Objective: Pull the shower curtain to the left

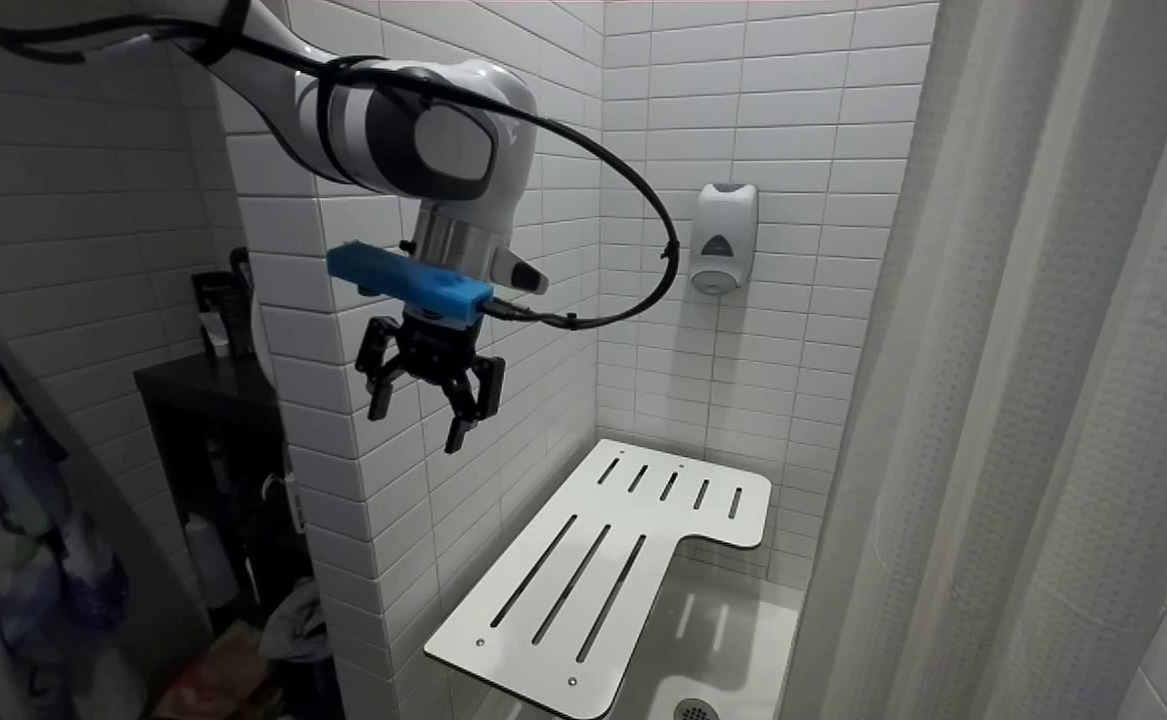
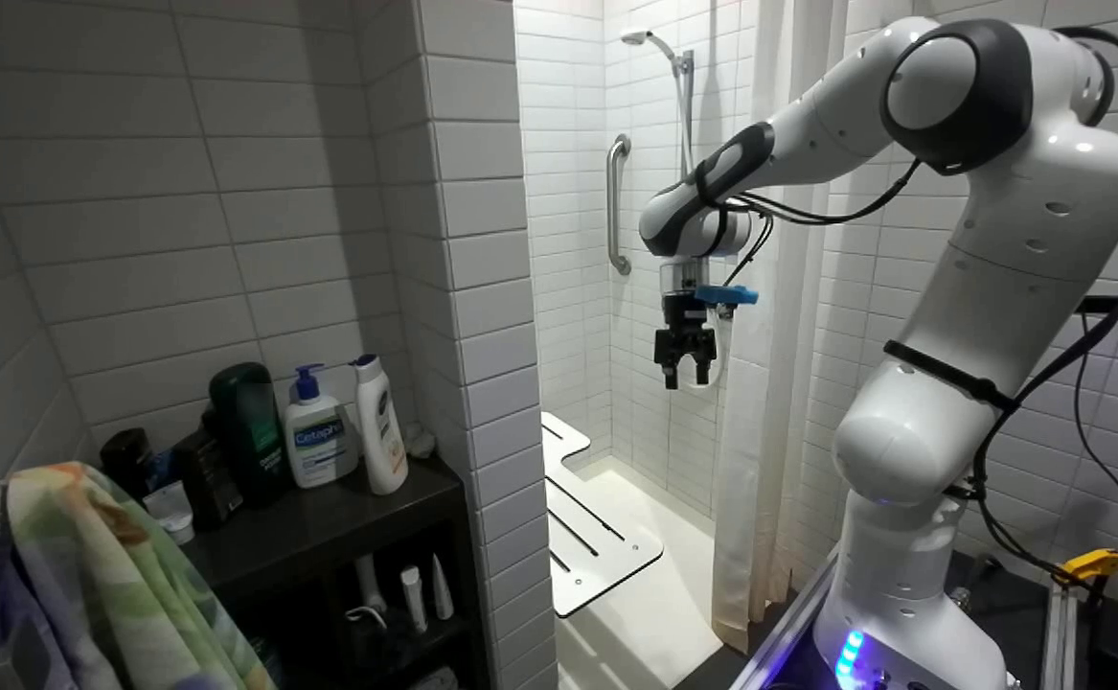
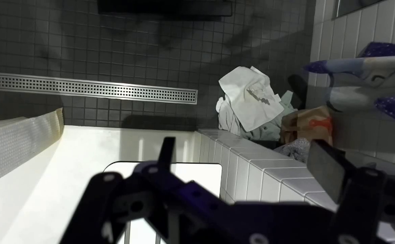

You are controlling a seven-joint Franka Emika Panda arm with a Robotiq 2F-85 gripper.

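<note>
The shower curtain [image 1: 1013, 400] is a tall white sheet with soft vertical folds. It hangs gathered at the right in an exterior view. In an exterior view it also hangs [image 2: 755, 450] between the shower and the robot base. Its lower edge shows at the left of the wrist view [image 3: 21, 139]. My gripper [image 1: 416, 420] is open, empty and points down, apart from the curtain, near the end of the tiled partition wall. In an exterior view the gripper [image 2: 687, 377] hangs above the shower floor. In the wrist view its fingers [image 3: 248, 162] are wide apart with nothing between them.
The white slatted seat [image 1: 583, 590] is below the gripper. The tiled partition wall [image 1: 313, 400] stands close to it. A soap dispenser [image 1: 724, 240] is on the back wall. A dark shelf [image 2: 329, 527] bears several bottles. A grab bar [image 2: 619, 206] is on the shower wall.
</note>
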